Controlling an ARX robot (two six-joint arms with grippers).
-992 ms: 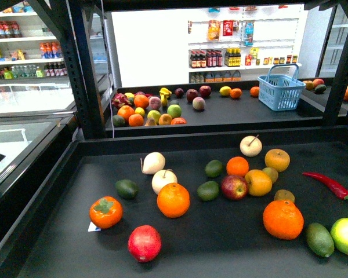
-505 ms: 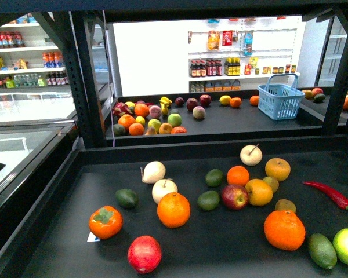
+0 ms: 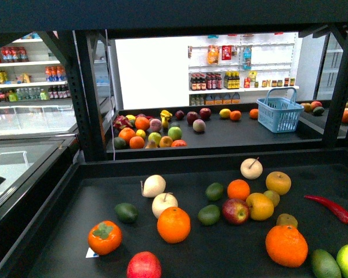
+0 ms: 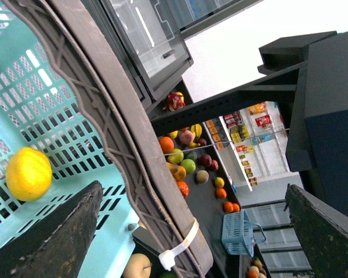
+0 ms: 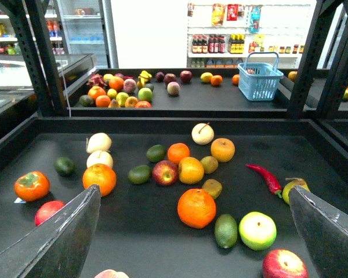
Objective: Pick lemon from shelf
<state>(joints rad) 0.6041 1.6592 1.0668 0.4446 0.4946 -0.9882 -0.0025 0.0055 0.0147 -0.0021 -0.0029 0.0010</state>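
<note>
On the far left, the left wrist view showed a teal basket (image 4: 75,116) with 1 yellow fruit (image 4: 28,172) lying on its mesh floor. By colour and shape I judged it to be a lemon, and nothing else was visible inside. The left gripper (image 4: 192,191) hung above this basket with its jaws wide apart and nothing between them.

Further right was the shelf (image 3: 220,249), its black deck covered with loose fruit, from a persimmon (image 3: 104,237) on the left to a red chili (image 3: 330,207) on the right. I could not find a sure lemon there. A yellowish round fruit (image 3: 260,206) lay touching a red apple (image 3: 235,211), and a small yellow fruit (image 3: 225,113) lay on the rear deck.

The main danger, in my opinion, was to take the wrong fruit, because several yellow and orange ones look similar. Also, the fruits lie close together, so a finger could push a neighbour and make it roll away.

On the rear deck, at the right, a blue basket (image 3: 280,114) stood upright and seemed to be empty.

The right gripper (image 5: 194,191) was over the deck, its jaws apart too, with nothing gripped.
</note>
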